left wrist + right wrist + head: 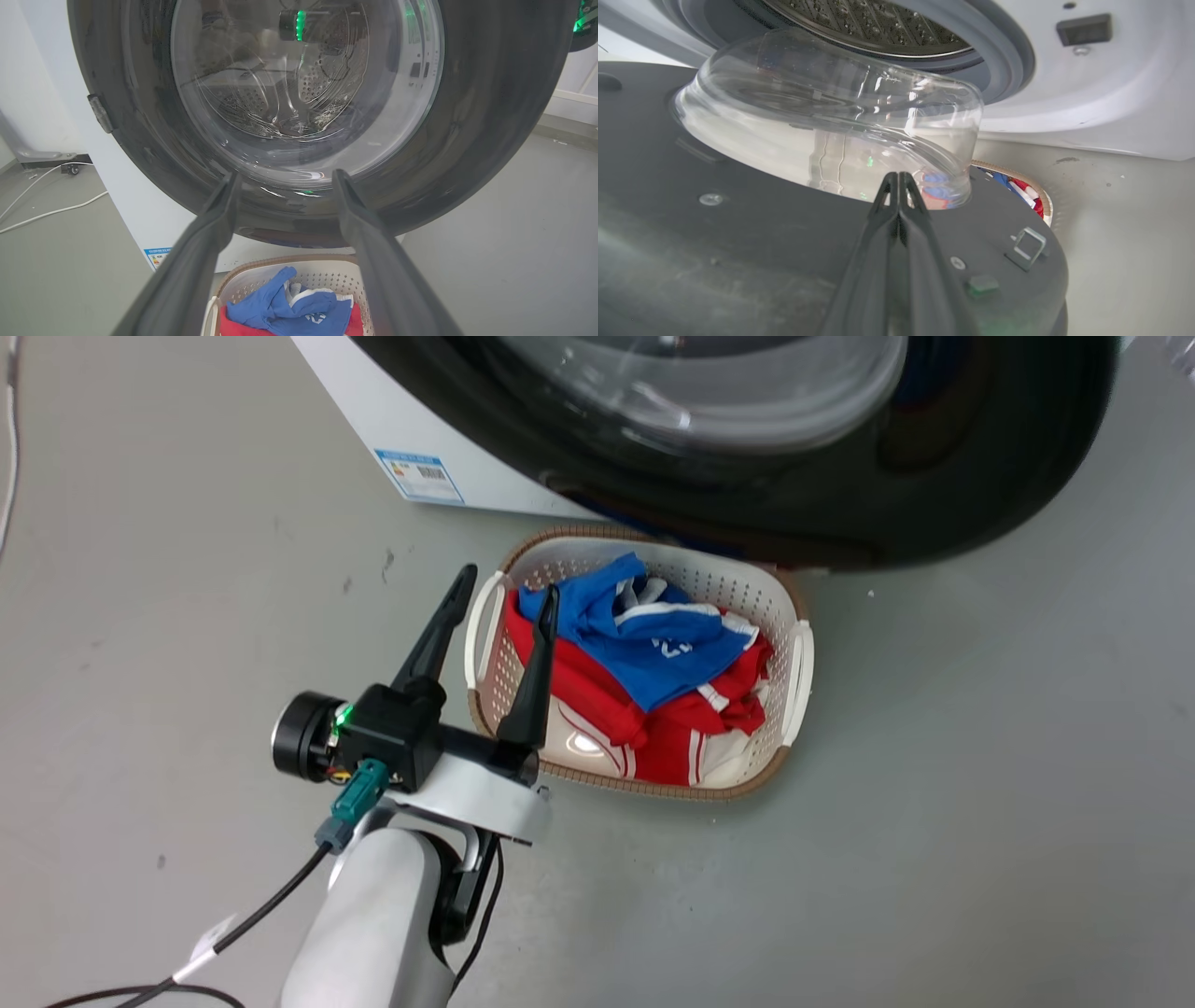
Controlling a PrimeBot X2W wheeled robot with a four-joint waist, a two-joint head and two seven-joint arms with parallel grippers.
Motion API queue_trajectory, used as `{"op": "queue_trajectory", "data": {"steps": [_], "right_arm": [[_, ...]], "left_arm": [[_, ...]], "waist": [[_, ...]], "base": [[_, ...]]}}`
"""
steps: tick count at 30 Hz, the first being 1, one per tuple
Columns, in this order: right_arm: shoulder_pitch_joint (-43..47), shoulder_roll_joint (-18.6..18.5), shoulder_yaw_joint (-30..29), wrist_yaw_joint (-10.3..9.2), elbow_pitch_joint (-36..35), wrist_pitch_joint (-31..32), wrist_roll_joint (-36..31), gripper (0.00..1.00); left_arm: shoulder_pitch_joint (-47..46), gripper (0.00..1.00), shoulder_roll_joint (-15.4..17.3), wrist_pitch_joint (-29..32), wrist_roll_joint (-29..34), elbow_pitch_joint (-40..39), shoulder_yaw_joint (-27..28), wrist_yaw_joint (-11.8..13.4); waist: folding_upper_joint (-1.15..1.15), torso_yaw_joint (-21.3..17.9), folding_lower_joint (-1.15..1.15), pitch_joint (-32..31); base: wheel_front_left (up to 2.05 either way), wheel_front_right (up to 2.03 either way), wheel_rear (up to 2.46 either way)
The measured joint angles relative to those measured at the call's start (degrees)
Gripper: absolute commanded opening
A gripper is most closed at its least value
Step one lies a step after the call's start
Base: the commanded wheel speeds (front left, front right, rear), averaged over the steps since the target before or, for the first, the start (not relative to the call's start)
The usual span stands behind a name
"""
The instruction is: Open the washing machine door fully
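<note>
The washing machine (373, 401) is a white box with a blue label sticker (420, 476). Its washing machine door (980, 476), round and glossy black, stands swung out partway over a laundry basket. My left gripper (507, 583) is open and empty in front of the door's outer face (490, 116), with its fingertips (231, 182) short of the lower rim. In the right wrist view my right gripper (899, 176) is shut on the door's inner side (738, 233). Its tips are at the base of the clear glass bowl (808, 116). Behind it are the steel drum (878, 28) and grey rubber ring (999, 51).
A white perforated basket (794, 607) of red and blue clothes sits on the grey floor below the door, just past my left fingers. A metal latch hook (1027, 240) sticks out of the door's inner edge. White cables (46, 212) lie on the floor left of the machine.
</note>
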Motion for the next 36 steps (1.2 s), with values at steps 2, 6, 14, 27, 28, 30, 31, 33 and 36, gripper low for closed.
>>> {"op": "queue_trajectory", "data": {"steps": [2,6,14,27,28,30,31,33,36], "right_arm": [[2.6,0.2,0.0,0.00,-1.4,0.7,0.5,0.00],[8.0,0.9,-0.5,0.00,-4.0,2.2,2.2,0.00],[20.2,2.9,-2.3,0.00,-10.6,3.3,5.8,0.00],[35.0,7.9,-4.3,0.00,-20.1,3.7,10.0,0.00],[36.0,8.4,-4.2,0.00,-20.8,3.7,10.0,0.00],[37.9,9.1,-4.2,0.00,-22.2,4.2,10.5,0.00],[38.8,9.4,-4.3,0.00,-23.0,4.2,10.6,0.00],[40.5,10.0,-4.5,0.00,-24.1,4.2,11.1,0.00],[43.3,11.0,-4.5,0.00,-25.7,4.2,11.4,0.00]], "left_arm": [[0.9,1.00,0.0,0.0,0.0,0.5,-0.2,0.0],[3.0,1.00,0.0,0.0,0.0,1.5,-0.8,-0.3],[7.1,1.00,0.0,0.0,0.2,3.7,-1.5,-1.2],[11.2,1.00,0.4,0.0,0.7,5.0,-0.1,-2.2],[11.4,1.00,0.4,0.0,0.7,5.1,-0.1,-2.2],[11.9,1.00,0.4,0.0,0.9,5.2,-0.1,-2.3],[12.0,1.00,0.4,0.0,1.0,5.3,-0.1,-2.5],[12.2,1.00,0.4,0.0,1.0,5.4,-0.1,-2.6],[12.8,1.00,0.4,0.0,1.1,5.8,-0.2,-2.7]], "waist": [[0.00,0.0,0.00,-1.4],[0.00,0.1,0.00,-4.5],[0.00,0.6,0.00,-11.0],[0.00,1.7,-0.01,-17.7],[0.00,1.8,-0.01,-17.9],[0.00,1.9,-0.01,-18.3],[0.00,2.0,-0.01,-18.5],[0.00,2.1,-0.01,-18.9],[0.00,2.3,-0.01,-19.5]], "base": [[0.00,0.00,0.00],[0.00,0.00,0.00],[0.00,0.00,0.00],[0.00,0.00,0.00],[0.00,0.00,0.00],[0.00,0.00,0.00],[0.00,0.00,0.00],[0.00,0.00,0.00],[0.00,0.00,0.00]]}}
